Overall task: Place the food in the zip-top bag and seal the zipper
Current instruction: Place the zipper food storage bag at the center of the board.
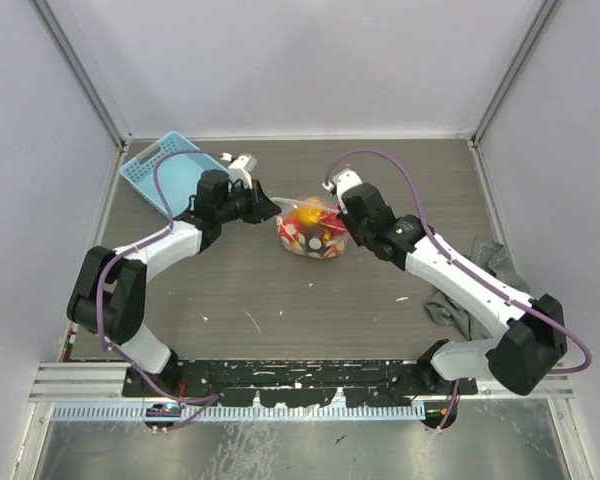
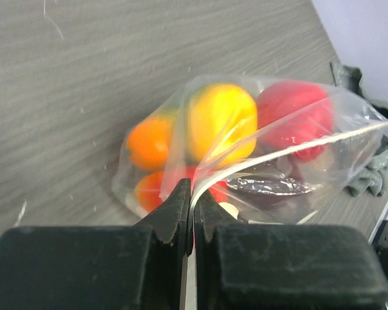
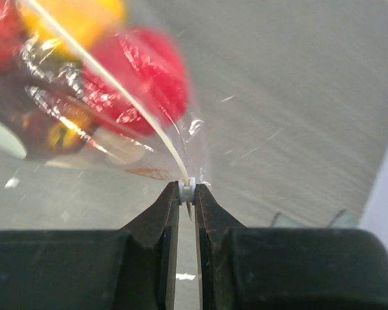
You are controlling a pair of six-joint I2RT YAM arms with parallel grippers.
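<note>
Left gripper (image 2: 193, 194) is pinched tight on one end of the zipper (image 2: 297, 147), and right gripper (image 3: 187, 188) is clamped on the other end. My read: they're holding the strip taut between them so it can be slid shut. Can't tell if it's sealed along its length.

Bag (image 1: 310, 238) sits mid-table between the arms, clear crinkly film. Toy fruits (image 2: 221, 119) are inside: round and glossy, in yellow, orange and red.

Table (image 1: 280, 310) is grey wood-grain. Blue lattice basket (image 1: 160, 170) is far left and crumpled grey cloth (image 1: 442, 305) is right, both well apart from the bag.
</note>
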